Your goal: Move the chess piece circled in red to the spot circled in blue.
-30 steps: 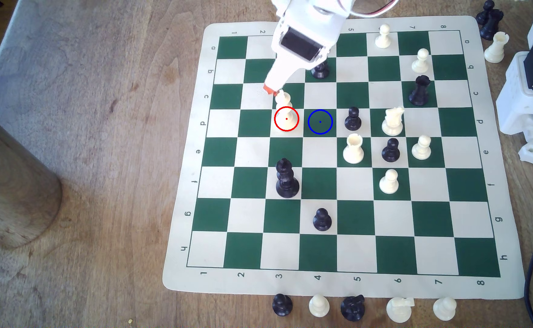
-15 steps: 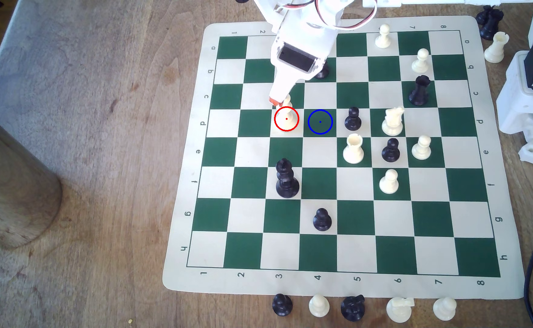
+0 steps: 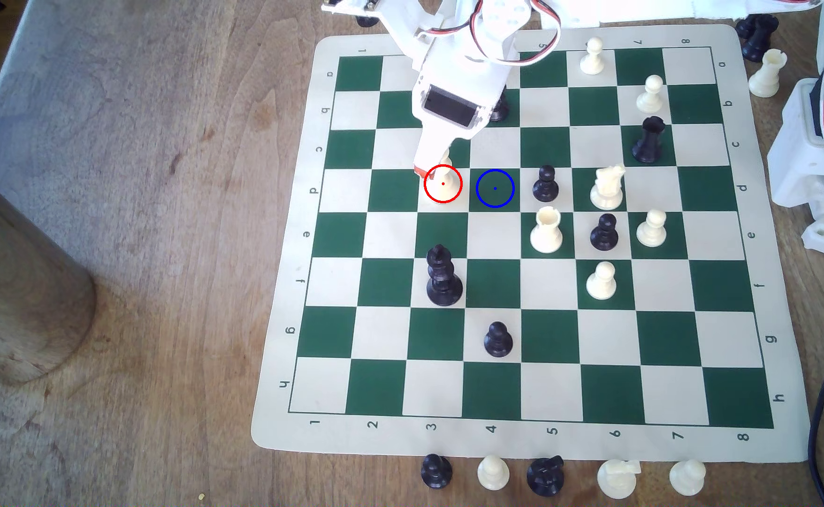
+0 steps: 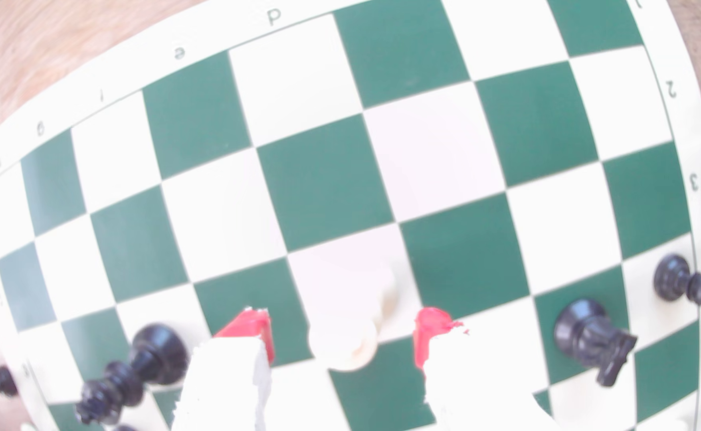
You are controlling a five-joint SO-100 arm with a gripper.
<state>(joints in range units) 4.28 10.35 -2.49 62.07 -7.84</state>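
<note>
The tall cream piece (image 3: 443, 185) stands inside the red ring on a cream square; its head is partly hidden under my arm. My gripper (image 3: 432, 168) hangs over it from the far side of the board, one red fingertip (image 3: 420, 170) showing at the ring's edge. In the wrist view the piece (image 4: 349, 331) sits between the two red-tipped fingers (image 4: 253, 331), with a gap on each side. The gripper (image 4: 342, 331) is open and not touching the piece. The blue-ringed dark green square (image 3: 495, 188) lies one square towards the exterior view's right, and it is bare.
A black pawn (image 3: 545, 184) stands one square beyond the blue ring. A black king (image 3: 443, 278) stands two rows nearer. A black knight (image 3: 499, 109) is half hidden behind the arm. A cream rook (image 3: 545, 231) and knight (image 3: 607, 187) stand further right. A wooden cylinder (image 3: 20, 292) stands off the board at left.
The gripper has come down and nearer over the ringed piece; its red fingertip has moved from above the piece's head to the ring's edge. The pieces have not moved.
</note>
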